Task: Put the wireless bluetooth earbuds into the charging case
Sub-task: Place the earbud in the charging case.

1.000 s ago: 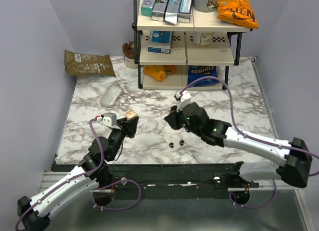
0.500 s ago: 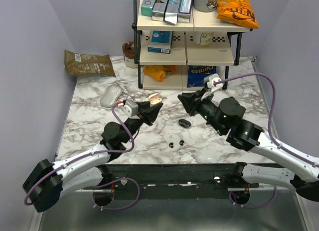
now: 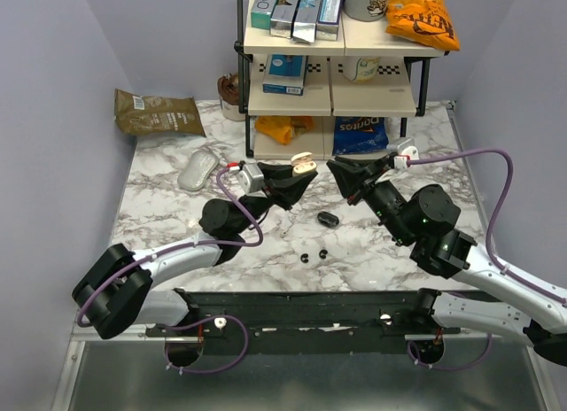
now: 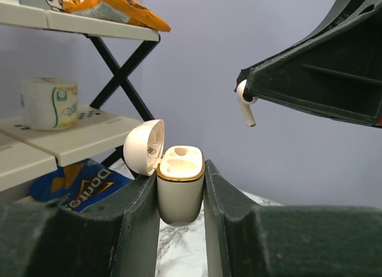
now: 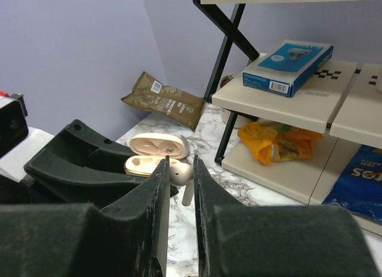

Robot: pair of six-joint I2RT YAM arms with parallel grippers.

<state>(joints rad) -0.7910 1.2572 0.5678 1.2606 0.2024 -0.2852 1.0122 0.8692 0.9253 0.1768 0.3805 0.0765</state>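
My left gripper (image 3: 302,169) is shut on a white charging case (image 4: 180,184) with a gold rim. It holds the case upright in the air, its lid (image 4: 144,147) flipped open. My right gripper (image 3: 337,170) is shut on a white stemmed earbud (image 5: 181,173), which also shows in the left wrist view (image 4: 245,107). The earbud hangs stem down, a little to the right of the case (image 5: 143,165) and apart from it. Two tiny black buds (image 3: 306,256) (image 3: 322,252) lie on the marble table near the front. A black oval pod (image 3: 329,219) lies behind them.
A shelf rack (image 3: 332,92) with boxes and snack bags stands at the back, just behind both grippers. A blue chip bag (image 3: 359,132) lies on its bottom shelf. A brown bag (image 3: 158,112) and a grey oval object (image 3: 198,170) lie at the back left.
Both arms have risen and swung toward the back centre, bringing the case and the earbud close together. The right gripper left the spot where the black pod now shows.
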